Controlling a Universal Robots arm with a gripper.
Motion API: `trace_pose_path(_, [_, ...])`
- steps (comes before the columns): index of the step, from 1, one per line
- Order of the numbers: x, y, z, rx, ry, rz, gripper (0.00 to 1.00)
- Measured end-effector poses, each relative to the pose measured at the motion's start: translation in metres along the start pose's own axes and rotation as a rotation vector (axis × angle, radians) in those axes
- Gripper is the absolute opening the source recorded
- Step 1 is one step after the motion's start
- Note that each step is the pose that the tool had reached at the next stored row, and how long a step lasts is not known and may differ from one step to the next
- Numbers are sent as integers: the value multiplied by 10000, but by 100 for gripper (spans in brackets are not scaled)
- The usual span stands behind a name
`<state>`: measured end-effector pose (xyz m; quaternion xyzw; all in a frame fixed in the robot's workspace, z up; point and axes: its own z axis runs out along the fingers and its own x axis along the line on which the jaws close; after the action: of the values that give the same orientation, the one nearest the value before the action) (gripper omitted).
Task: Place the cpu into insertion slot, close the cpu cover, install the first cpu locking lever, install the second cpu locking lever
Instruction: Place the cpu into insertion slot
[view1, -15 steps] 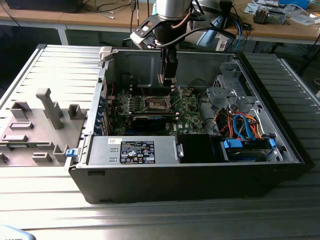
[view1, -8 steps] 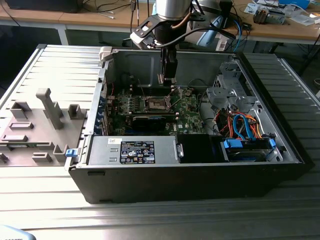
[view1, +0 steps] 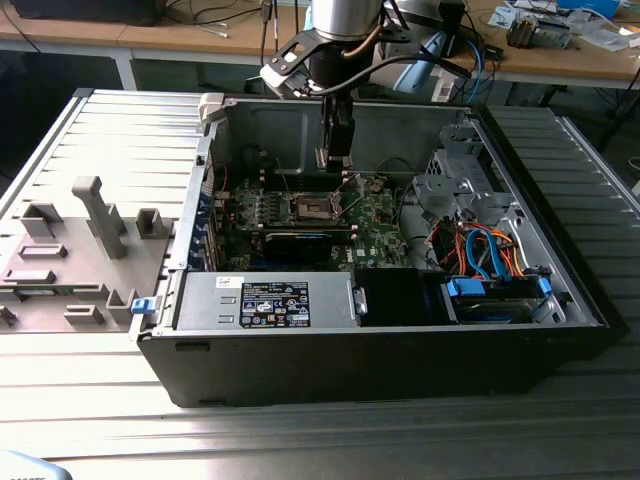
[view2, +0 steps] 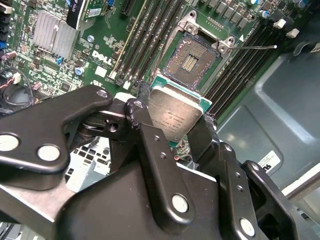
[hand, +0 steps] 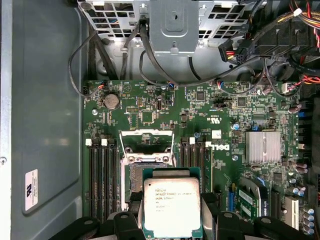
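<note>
Lying on the worktop (view1: 300, 440) at 9 o'clock from the open computer case (view1: 380, 350), a grey fixture plate (view1: 70, 250) shows in the exterior view. Inside the case is the green motherboard (view1: 385, 235) with the insertion slot (view1: 312, 207). The tool (view1: 337, 160) hangs at about 1 o'clock from this slot. It is closed on the cpu (view2: 175, 117), and its black fingers (view2: 150, 150) press two opposite edges. The cpu is above the slot and not seated, and the slot contacts are visible. The cpu cover (hand: 148, 131) stands open.
</note>
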<state>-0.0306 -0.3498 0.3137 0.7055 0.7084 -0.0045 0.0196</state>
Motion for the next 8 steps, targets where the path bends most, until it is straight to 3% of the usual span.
trace_pose_path(8, [0, 0, 5, 3, -2, 103, 55])
